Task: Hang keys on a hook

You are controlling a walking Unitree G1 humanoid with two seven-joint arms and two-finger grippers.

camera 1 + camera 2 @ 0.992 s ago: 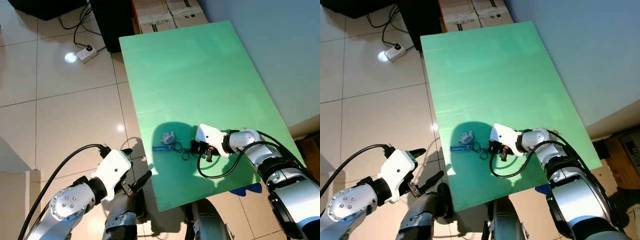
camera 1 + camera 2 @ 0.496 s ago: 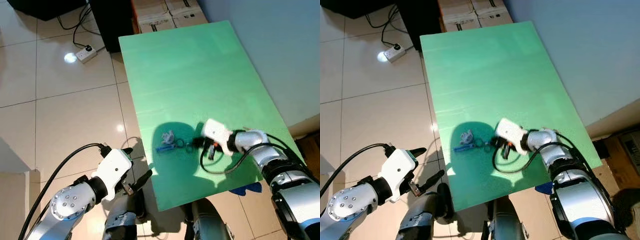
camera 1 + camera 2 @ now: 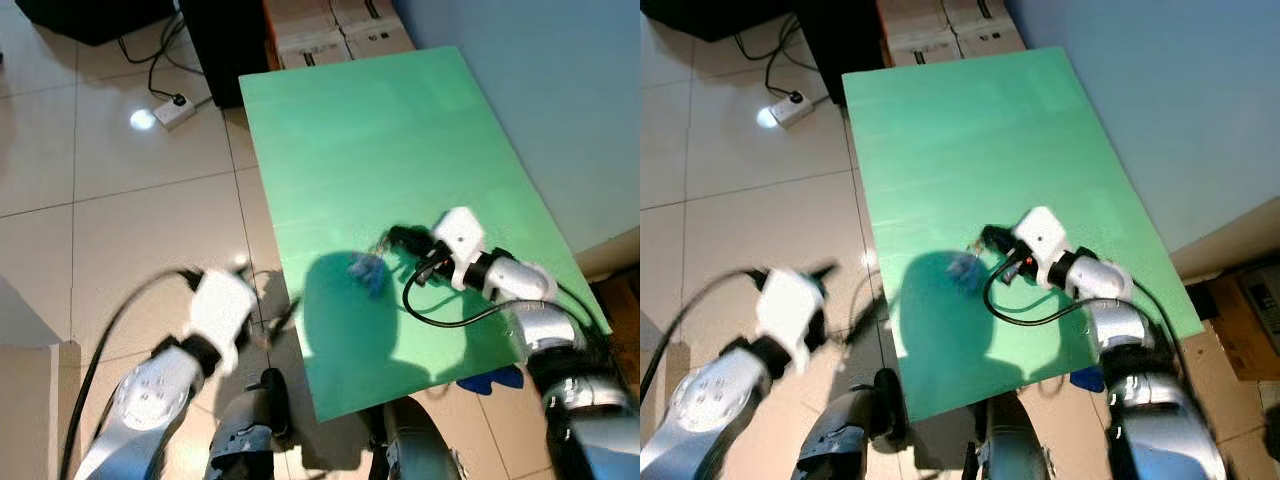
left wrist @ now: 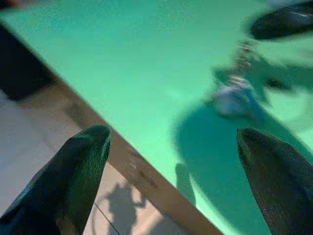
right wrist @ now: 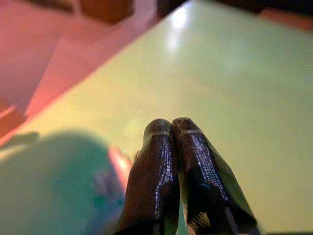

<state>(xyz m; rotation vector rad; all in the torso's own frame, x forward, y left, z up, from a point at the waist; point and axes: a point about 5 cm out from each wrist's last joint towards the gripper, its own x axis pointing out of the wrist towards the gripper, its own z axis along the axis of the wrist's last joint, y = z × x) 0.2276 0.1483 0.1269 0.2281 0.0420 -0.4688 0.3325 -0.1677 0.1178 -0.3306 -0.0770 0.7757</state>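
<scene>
Left eye view: the right gripper (image 3: 392, 238) has swung up and away from the near edge of the flat green table (image 3: 400, 130) since a second ago. Its black fingers are pressed together on the ring of the blurred bunch of blue-tagged keys (image 3: 366, 268), which now hangs just above the table's shadowed middle instead of lying flat. The left gripper (image 3: 282, 312), motion-blurred, has shifted over the cream tiled floor (image 3: 120, 210) beside the table's left edge. The far half of the table is bare.

Right eye view: the white power strip (image 3: 790, 108) lies on the floor beyond the far left corner.

Left wrist view: its two fingers (image 4: 80, 169) stand wide apart, the table edge between them.

Right wrist view: the fingers (image 5: 161, 171) touch along their length.
</scene>
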